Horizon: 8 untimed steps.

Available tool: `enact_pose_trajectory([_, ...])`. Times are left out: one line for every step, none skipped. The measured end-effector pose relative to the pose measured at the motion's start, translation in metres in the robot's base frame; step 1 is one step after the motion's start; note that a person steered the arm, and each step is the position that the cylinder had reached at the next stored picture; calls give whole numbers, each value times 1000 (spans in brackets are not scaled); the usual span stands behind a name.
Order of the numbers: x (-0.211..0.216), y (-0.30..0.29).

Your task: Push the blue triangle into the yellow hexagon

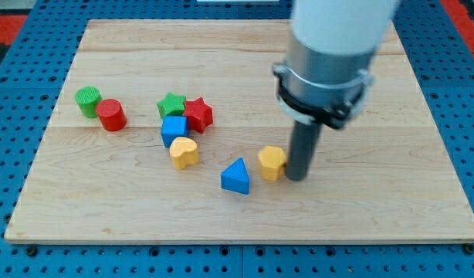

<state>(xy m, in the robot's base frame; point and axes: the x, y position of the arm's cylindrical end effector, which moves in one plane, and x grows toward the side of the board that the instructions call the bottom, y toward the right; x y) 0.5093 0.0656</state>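
Blue triangle point(236, 177) sits lowest in the frame of all the blocks, just below centre, on the pale wooden board point(106, 208). Slightly up and to its right is the yellow hexagon point(272, 162); the two look very close, and I cannot tell if they touch. My tip point(296, 177) rests on the board just beside the hexagon's right side, possibly in contact. I have no claw here, only the dark rod, so there is nothing to open or close.

To the left of the triangle lies a yellow heart-shaped block point(184, 153), a little higher in the frame. Directly above it stands a blue cube point(174, 129), the two touching or nearly so. Behind the cube, a green star point(171, 104) and a red star point(198, 114) crowd together, red on the right.

Well apart, in the upper left of the frame, a red cylinder point(111, 115) sits against a green cylinder point(88, 101), which is farther left and higher.
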Motion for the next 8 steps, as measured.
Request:
enact_pose_trajectory([-23, -29])
enact_pose_trajectory([27, 58])
enact_pose_trajectory([94, -1])
enact_pose_trajectory([73, -41])
enact_pose_trajectory([39, -89])
enact_pose_trajectory([38, -99])
enact_pose_trajectory([70, -95])
enact_pose_trajectory([40, -87])
